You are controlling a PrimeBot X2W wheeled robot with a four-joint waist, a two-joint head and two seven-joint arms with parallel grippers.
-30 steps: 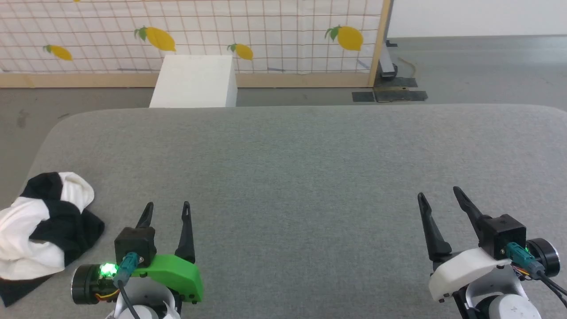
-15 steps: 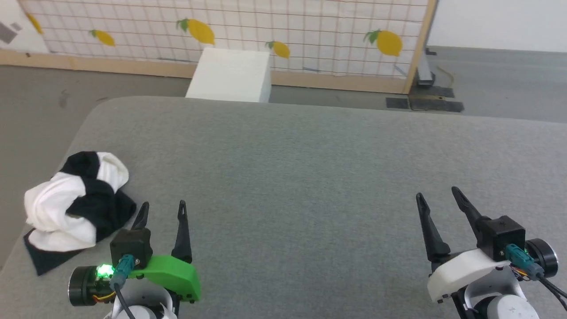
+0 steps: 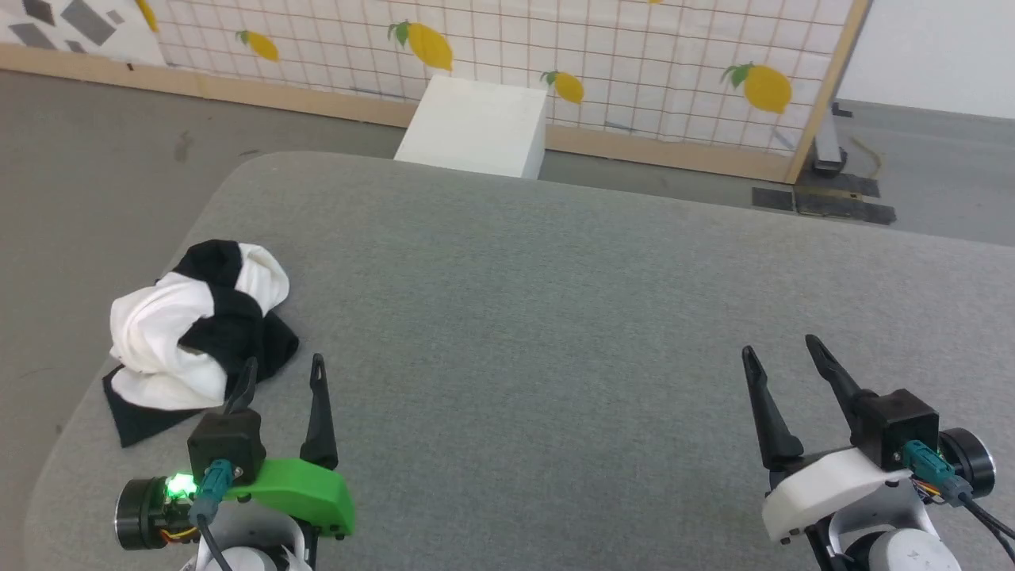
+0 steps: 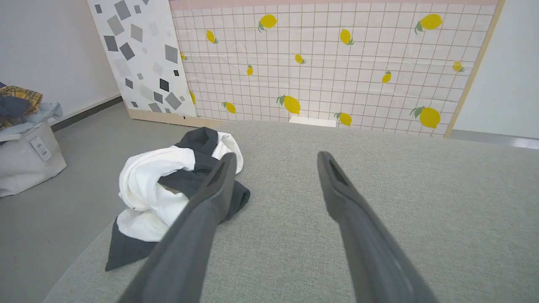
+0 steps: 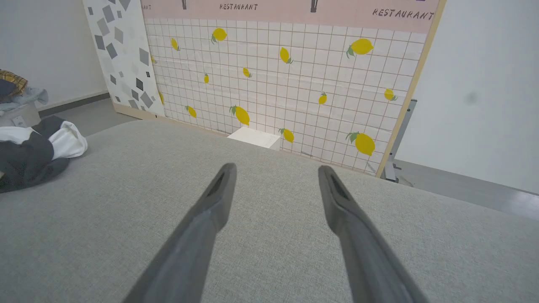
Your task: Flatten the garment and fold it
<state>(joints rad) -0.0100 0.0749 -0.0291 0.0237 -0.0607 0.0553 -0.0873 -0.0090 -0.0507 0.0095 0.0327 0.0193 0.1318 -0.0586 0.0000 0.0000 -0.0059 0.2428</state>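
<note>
- The garment (image 3: pixel 198 325) lies bunched in a loose heap, with white folds wrapped around black parts and a flat black piece sticking out at its near left edge.
- It sits at the left end of the counter (image 3: pixel 515 317), close to the rounded left edge. The counter is a broad surface covered in grey fabric.
- The left gripper (image 3: pixel 285 361), on a green mount, is just beside the heap, on its near right side. Its jaws stand wide apart and hold nothing.
- In the head view the tip of one left finger (image 3: pixel 247 373) overlaps the black edge of the heap. Whether it touches the cloth cannot be told.
- The right gripper (image 3: pixel 778 345), on a white mount, is well apart from the garment, over bare grey fabric at the right. Its jaws are also spread wide and empty, pointing away from the robot.
- Beyond the counter's far edge stands a white box (image 3: pixel 476 127) on a grey floor (image 3: pixel 95 174).
- Behind the box is a wood-framed panel (image 3: pixel 634 63) with a grid pattern and yellow lemons.
- In the left wrist view, a pale bag (image 4: pixel 25 155) piled with clothes stands on the floor at the far left.
</note>
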